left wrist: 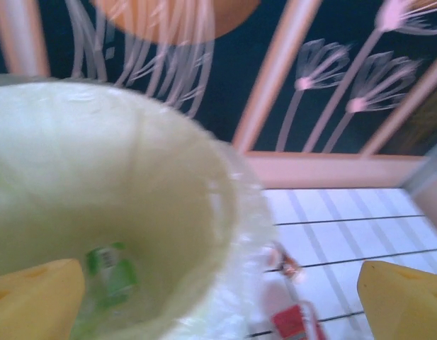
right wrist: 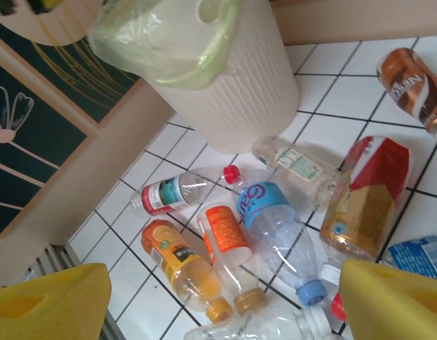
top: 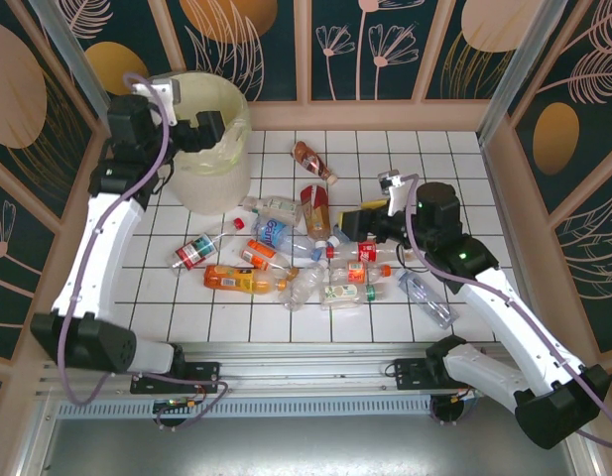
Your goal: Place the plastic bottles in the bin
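The white tiled table (top: pixel 444 149) is spreading between the patterned walls, and the bin (top: pixel 211 178), a round white bucket lined with a pale yellow bag, is standing at its far left corner. The left gripper (top: pixel 204 129) is hanging right over the bin's mouth with its yellow fingers spread wide and nothing between them; in the left wrist view a green-labelled bottle (left wrist: pixel 108 273) is lying inside the bag, low in the bin. The right gripper (top: pixel 360 220) is hovering over the right side of the plastic bottles (top: pixel 306 258), which are lying heaped on the middle tiles, near and to the right of the bin; its jaws are also standing open and gripping nothing. In the heap, a big amber bottle (right wrist: pixel 367 198) with a red label is lying at the back middle, a blue-labelled clear bottle (right wrist: pixel 275 227) beside it, and an orange juice bottle (right wrist: pixel 183 265) on the near left. A small brown bottle (top: pixel 313 159) is lying apart, farther back.
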`<state>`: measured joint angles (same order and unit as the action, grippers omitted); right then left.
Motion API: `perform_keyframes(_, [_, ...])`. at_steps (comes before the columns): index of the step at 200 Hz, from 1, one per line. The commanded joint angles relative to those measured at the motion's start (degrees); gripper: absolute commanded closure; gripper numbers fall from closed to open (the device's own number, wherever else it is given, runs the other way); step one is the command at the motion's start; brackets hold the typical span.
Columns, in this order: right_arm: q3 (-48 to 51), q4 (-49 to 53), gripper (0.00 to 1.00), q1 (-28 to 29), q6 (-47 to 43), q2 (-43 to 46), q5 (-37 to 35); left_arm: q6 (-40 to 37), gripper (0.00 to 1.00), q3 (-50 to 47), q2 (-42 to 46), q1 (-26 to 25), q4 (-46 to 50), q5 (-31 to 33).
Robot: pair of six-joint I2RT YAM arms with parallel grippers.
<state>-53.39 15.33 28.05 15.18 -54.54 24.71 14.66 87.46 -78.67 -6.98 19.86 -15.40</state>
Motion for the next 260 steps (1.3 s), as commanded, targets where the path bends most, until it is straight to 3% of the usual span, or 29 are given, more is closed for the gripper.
perform_keyframes(1, [0.90, 3.68, 0.15, -0.10, -1.00, 0.75, -4.55, 3.88, 0.01, -5.61, 5.50, -1.06, -6.95, -12.68])
perform_keyframes(35, [1.98, 7.26, 0.18, 0.03, 1.81, 1.05, -10.78, 7.05, 0.01, -17.28, 12.03, -3.09, -12.56, -27.10])
perform_keyframes(68, [2.78, 12.70, 0.20, -0.01, 4.65, 0.82, -15.27, 10.08, 0.01, -26.21, 15.05, -4.68, -17.87, -33.46])
perform_keyframes(104, [5.59, 17.89, 0.23, -0.01, 8.38, 1.89, -17.34, 14.13, 0.01, -31.36, 16.55, -5.23, -20.68, -31.25])
perform_keyframes(132, [8.38, 19.65, 0.28, 0.95, 12.54, 2.74, -14.29, 12.00, 0.01, -33.53, 16.80, -5.39, -21.02, -33.01])
perform_keyframes(161, [11.09, 22.22, 0.28, 5.32, 25.23, 4.38, -20.17, 11.36, 0.01, -34.55, 17.44, -5.45, -22.46, -35.32])
perform_keyframes(222, [23.71, 17.58, 0.24, 12.77, 50.16, 14.64, -25.32, 10.88, 0.01, -36.08, 19.89, -5.50, -22.85, -35.01])
perform_keyframes(260, [30.32, 11.78, 0.21, 13.46, 59.11, 18.78, -26.82, 11.17, 0.01, -36.47, 20.70, -5.50, -23.20, -34.93])
